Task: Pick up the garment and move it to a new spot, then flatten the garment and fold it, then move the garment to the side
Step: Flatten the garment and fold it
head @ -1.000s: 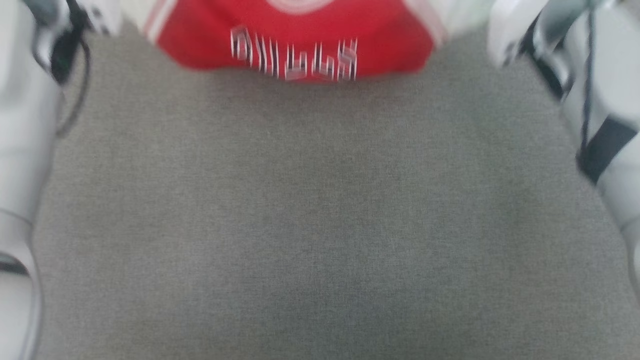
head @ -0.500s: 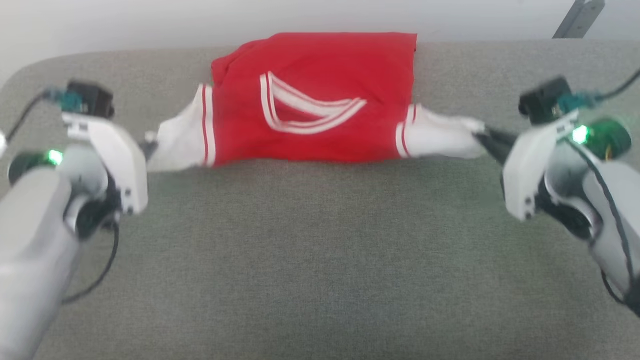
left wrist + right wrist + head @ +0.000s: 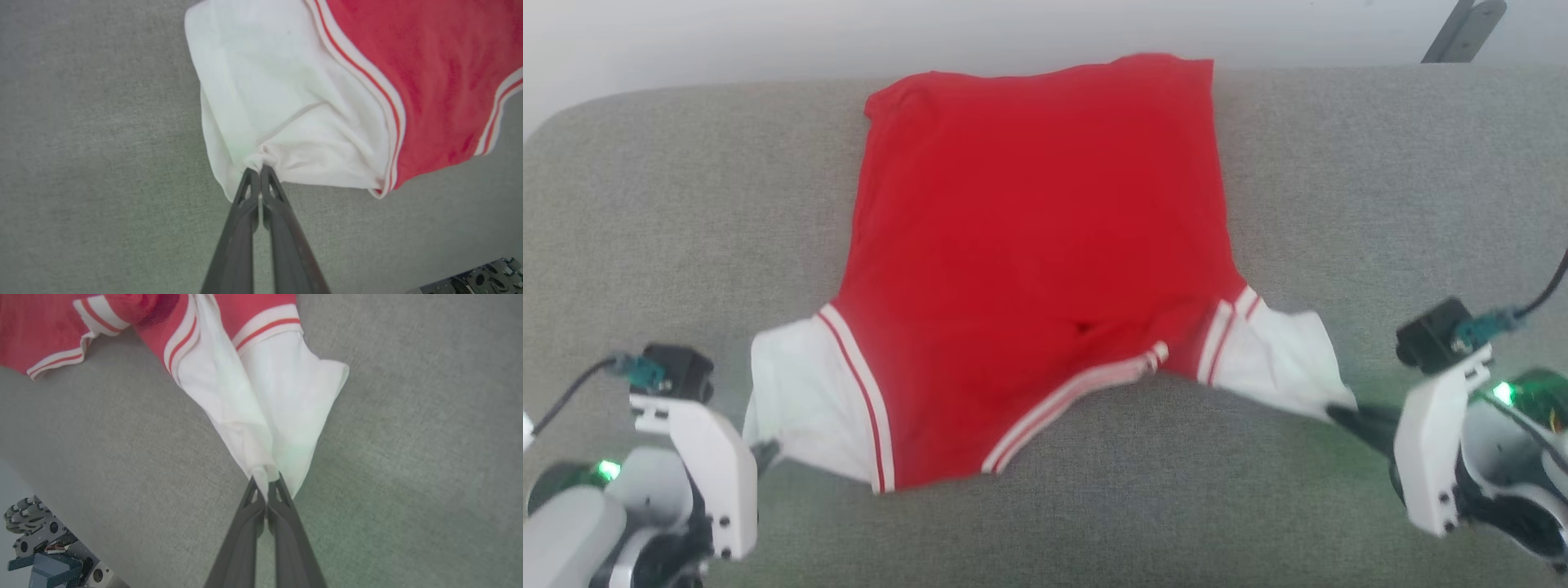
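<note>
Left gripper [image 3: 256, 171]: my two dark fingers are pressed together, pinching a bunched bit of cloth at the outer edge of the left sleeve [image 3: 282, 102]. It sits low at the near left of the head view.
Right gripper [image 3: 267, 479]: my fingers here are also pressed together, on the tip of the right sleeve [image 3: 265, 400], which is drawn to a narrow point toward me. It sits at the near right of the head view.
Base [image 3: 36, 539]: a corner of my wheeled base shows past the pad's near edge in the right wrist view.
Shirt [image 3: 1029, 245]: spread on the grey pad [image 3: 1380, 188], about midway between its left and right sides.
Long axis: runs near to far, almost straight away from me.
Pointing: the neck end is toward me and the hem [image 3: 1045, 69] is away, at the pad's far edge.
Sleeves: white, reaching out left and right at the near end. The left one lies broad, the right one narrower and pulled outward.
Trim: red-and-white stripes run where each sleeve meets the body. They also run along the neck edge [image 3: 1062, 404], which slants so that its left part is nearer to me.
Upward face: plain red with soft wrinkles. A small dark spot [image 3: 1082, 327] lies near the neck, and I cannot tell what it is.
Beyond: a pale wall [image 3: 768, 33] stands behind the pad, with a grey metal bar [image 3: 1462, 28] at the far right.
</note>
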Robot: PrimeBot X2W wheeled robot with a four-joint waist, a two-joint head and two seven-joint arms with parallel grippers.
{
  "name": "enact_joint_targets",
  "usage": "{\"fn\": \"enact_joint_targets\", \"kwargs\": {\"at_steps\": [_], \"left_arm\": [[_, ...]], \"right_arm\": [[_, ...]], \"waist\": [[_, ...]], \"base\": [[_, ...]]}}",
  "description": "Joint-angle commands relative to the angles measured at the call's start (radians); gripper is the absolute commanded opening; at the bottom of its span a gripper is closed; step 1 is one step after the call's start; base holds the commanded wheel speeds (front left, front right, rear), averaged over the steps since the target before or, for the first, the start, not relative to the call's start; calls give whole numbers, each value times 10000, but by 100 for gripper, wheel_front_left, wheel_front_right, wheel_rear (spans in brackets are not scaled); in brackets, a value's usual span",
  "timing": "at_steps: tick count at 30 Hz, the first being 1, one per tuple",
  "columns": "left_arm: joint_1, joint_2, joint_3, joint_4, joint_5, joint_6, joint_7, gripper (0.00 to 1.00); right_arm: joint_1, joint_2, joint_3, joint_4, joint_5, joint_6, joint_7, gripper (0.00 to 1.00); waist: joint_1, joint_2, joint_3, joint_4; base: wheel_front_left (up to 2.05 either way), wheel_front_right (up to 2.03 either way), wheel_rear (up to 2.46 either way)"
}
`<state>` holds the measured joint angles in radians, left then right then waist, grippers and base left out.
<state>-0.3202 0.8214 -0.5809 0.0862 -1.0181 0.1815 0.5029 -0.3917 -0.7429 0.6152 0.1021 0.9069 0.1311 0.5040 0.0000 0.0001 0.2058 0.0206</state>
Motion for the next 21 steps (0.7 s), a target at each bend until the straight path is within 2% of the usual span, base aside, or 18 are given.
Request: {"fn": "enact_joint_targets", "kwargs": {"at_steps": [1, 11, 15, 18, 19, 20, 21], "left_arm": [[138, 30, 35, -55, -152, 80, 51, 0], [1907, 832, 98, -1714, -777, 1454, 825, 0], [2204, 756, 171, -1927, -849, 1644, 578, 0], [2189, 622, 113, -1950, -789, 1634, 486, 0], [2148, 565, 58, -1958, -755, 1585, 477, 0], [2087, 514, 28, -1936, -710, 1593, 458, 0], [2015, 452, -11, -1909, -662, 1577, 442, 0]], "right_arm": [[103, -71, -58, -41, 47, -6, 68, 0], [2483, -652, -1066, -1411, 841, -5, 2205, 0], [3000, -332, -1625, -1463, 416, -5, 2252, 0], [3160, 152, -2024, -1271, -102, -5, 2247, 2], [3171, 337, -2113, -1198, -262, -5, 2275, 40], [3209, 508, -2178, -1129, -408, -5, 2339, 46], [3224, 677, -2314, -1032, -579, -6, 2351, 82]], "waist": [[0, -1, 9, 0], [0, -1, 109, -36], [0, -1, 177, -37], [0, -1, 227, -30], [0, -1, 246, -31], [0, -1, 259, -26], [0, -1, 266, -21]], "base": [[0, 0, 0], [0, 0, 0], [0, 0, 0], [0, 0, 0], [0, 0, 0], [0, 0, 0], [0, 0, 0]]}}
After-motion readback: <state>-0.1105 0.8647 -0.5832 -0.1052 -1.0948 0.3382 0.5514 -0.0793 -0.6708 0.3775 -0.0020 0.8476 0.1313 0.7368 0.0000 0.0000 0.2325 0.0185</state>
